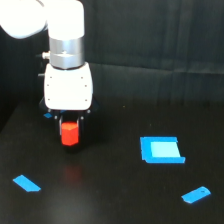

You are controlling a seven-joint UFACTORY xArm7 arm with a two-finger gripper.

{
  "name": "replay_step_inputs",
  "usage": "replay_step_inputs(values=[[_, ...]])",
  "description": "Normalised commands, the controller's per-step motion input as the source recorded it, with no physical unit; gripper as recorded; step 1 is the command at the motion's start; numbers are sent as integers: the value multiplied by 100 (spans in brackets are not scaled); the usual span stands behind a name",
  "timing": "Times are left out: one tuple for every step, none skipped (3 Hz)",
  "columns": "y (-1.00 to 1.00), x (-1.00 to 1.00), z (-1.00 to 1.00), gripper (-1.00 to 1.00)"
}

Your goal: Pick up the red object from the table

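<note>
One red block [69, 133] sits pinched between the closed fingers of the gripper [69, 131], seemingly lifted just off the table [110, 200] above its faint reflection, so the lift should go straight up, slowly, with the squeeze kept firm.

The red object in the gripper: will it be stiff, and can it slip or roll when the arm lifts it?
The red object looks like a solid short block, so probably stiff. It sits between the gripper's jaws, which are closed on it. Its surface looks smooth, so it may slip. Set down upright on the table, it would likely not roll.
</note>
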Motion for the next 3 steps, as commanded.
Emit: replay_step_inputs(values=[[-8, 6, 100, -99], [2, -5, 95, -100], [7, 4, 96, -100]])
